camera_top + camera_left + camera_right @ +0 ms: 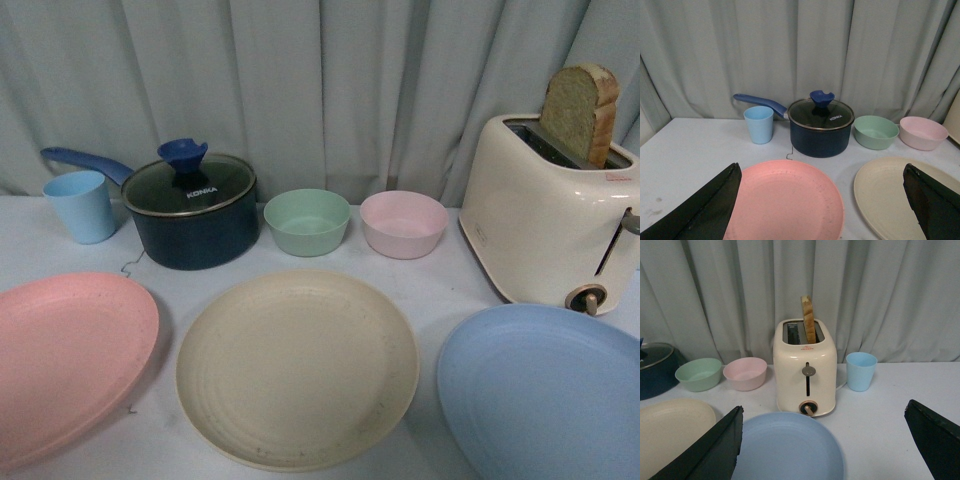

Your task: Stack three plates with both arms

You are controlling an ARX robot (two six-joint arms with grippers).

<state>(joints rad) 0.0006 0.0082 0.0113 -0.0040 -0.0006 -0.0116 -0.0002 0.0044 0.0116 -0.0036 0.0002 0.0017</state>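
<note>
Three plates lie side by side on the white table. The pink plate (65, 365) is at the left, the cream plate (297, 367) in the middle, the light blue plate (545, 395) at the right. Neither arm shows in the front view. In the left wrist view my left gripper (822, 200) is open above the pink plate (785, 202), with the cream plate (892, 197) beside it. In the right wrist view my right gripper (822, 442) is open above the light blue plate (787, 447); the cream plate's edge (670, 432) shows too.
Behind the plates stand a light blue cup (82, 205), a dark blue lidded pot (192, 210), a green bowl (307, 221), a pink bowl (403, 223) and a cream toaster (550, 220) holding a bread slice (578, 110). A second blue cup (860, 371) stands beside the toaster. Curtain behind.
</note>
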